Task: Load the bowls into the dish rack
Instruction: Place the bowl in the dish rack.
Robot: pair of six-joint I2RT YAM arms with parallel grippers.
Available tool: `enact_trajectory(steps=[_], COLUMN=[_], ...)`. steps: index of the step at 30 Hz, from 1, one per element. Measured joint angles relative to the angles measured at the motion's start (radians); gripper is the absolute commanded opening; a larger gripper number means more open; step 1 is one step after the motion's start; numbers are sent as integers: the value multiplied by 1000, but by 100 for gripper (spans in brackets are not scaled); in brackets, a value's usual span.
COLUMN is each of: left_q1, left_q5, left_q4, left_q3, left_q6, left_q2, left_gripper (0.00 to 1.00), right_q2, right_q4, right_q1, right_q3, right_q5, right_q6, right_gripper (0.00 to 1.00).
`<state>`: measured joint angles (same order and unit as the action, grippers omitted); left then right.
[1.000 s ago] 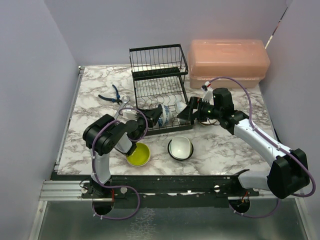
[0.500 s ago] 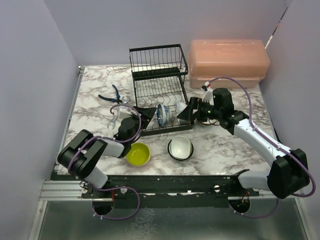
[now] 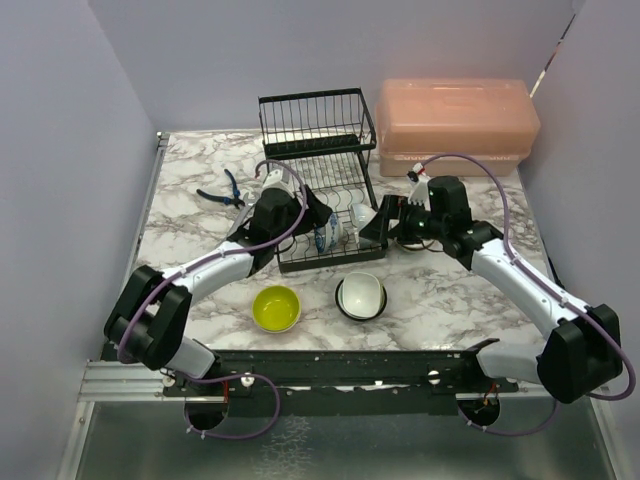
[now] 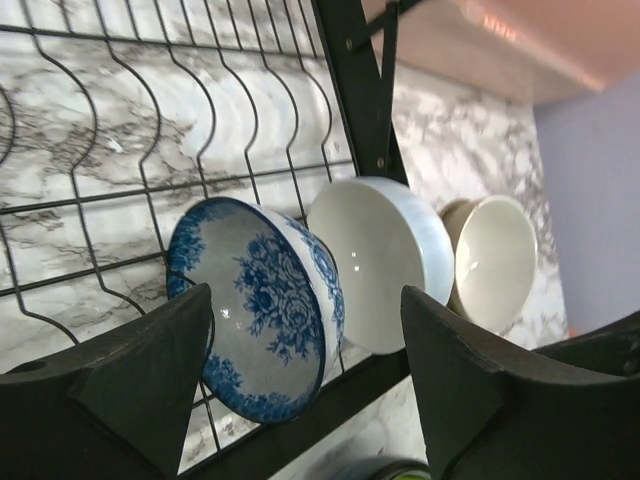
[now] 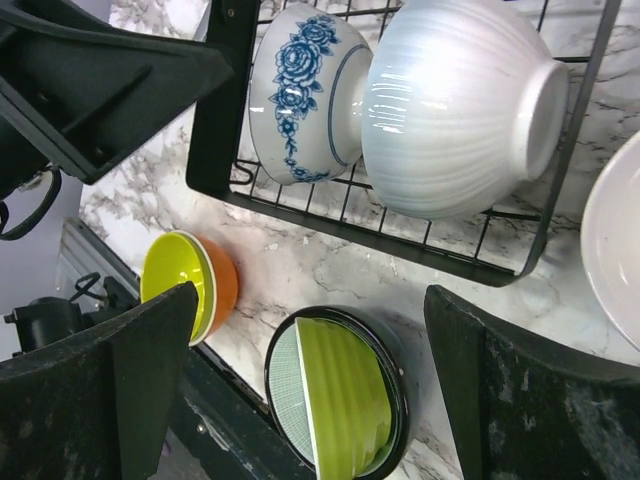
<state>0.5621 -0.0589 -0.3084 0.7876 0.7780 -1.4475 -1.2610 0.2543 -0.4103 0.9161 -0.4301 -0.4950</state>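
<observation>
Blue-patterned bowl in dish rack: now standing free on edge in the lower tier's wires along the front edge, just beside white bowl, beige bowl beyond. Left gripper spread wide to either side of it, holding nothing; right gripper spread wide too, empty, off the rack's front right corner. Probably two racked, with two stacks waiting by the counter's near edge: yellow-green bowl in orange bowl, second green bowl in teal bowl.
</observation>
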Motion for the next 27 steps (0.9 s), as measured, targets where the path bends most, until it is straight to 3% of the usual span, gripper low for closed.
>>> enact_trajectory(steps=[11,19,24,27], left_q1=[3,19,29,29], left_q5=[158,195,213,220], left_q4=[292,342,351,355], left_q3=[221,271,271,271], left_q6=[-139,-150,-116,-97], left_q2=[-164,-193,-193,-192], left_gripper=[54,16,2,0], right_q2=[64,64,64,64], right_q4=[52,70,82,85], right_q1=[0,0,0,0], right_q3=[0,0,0,0], right_q5=[63,75,75,75], right_q6=[27,34,40,43], right_gripper=[100,100,100,100])
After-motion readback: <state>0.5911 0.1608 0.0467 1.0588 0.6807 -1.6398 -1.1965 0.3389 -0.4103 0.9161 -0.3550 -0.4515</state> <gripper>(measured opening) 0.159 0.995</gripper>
